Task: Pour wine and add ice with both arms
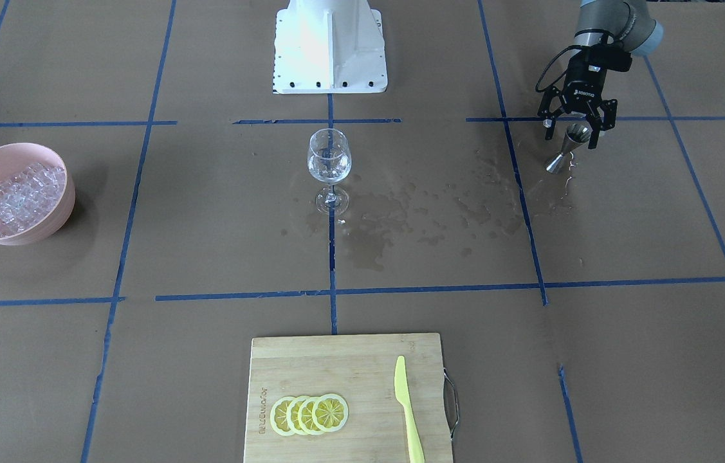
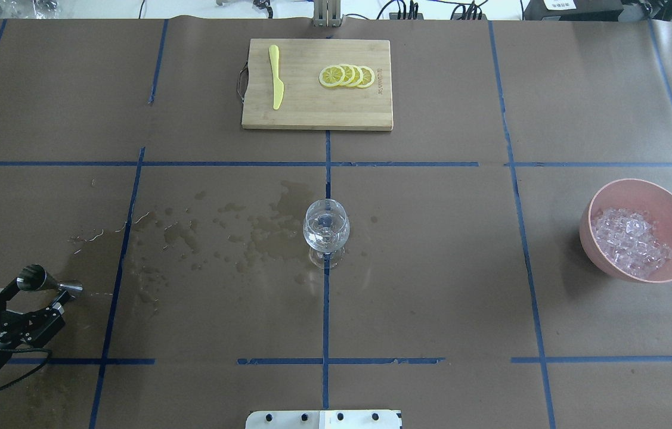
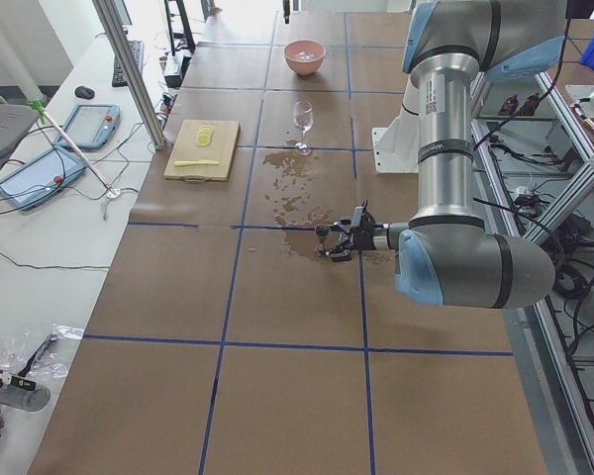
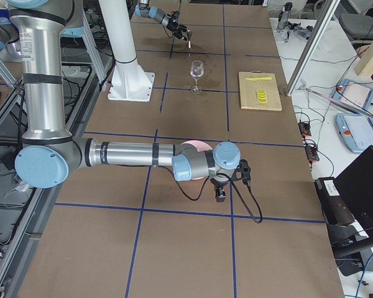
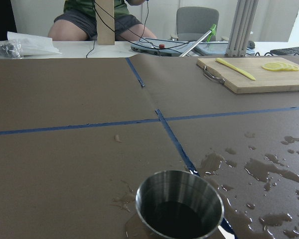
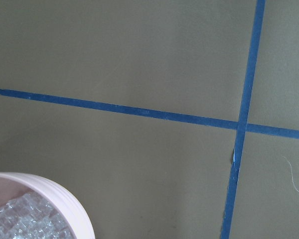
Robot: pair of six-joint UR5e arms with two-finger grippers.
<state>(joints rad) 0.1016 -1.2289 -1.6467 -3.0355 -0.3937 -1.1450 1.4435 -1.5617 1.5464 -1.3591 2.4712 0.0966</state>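
The wine [image 1: 328, 171], a small clear measure, sits in the bottom of the stemmed clear wine glass [image 1: 329, 145], which stands upright at the centre of the front-facing frame on the brown paper-covered surface [image 1: 220, 212]. Dark wet stains [image 1: 401, 215] spread from the glass's foot toward the right of that frame. So I judge the pour done.

At the upper right is the small double-cone steel jigger [image 1: 567, 151], its mouth up and its inside dark in my left wrist view. My left claw [image 1: 571, 138] is spread wide with a finger on either side of the jigger's upper cup. I cannot tell whether either finger touches it, or whether the jigger stands quite straight.

The step in hand, as I read it, is parting from the jigger. To do it well I should back off along the fingers' own line, not sideways, so neither finger clips the cup and tips it onto the damp paper.

The ice [image 1: 18, 196], a heap of small glassy cubes, lies in the round pink bowl [image 1: 56, 222] at the far left, well apart from the glass. My right claw [image 4: 221, 194] hangs near the bowl; it is spread wide. It will need a firm grip, since wet cubes slip.
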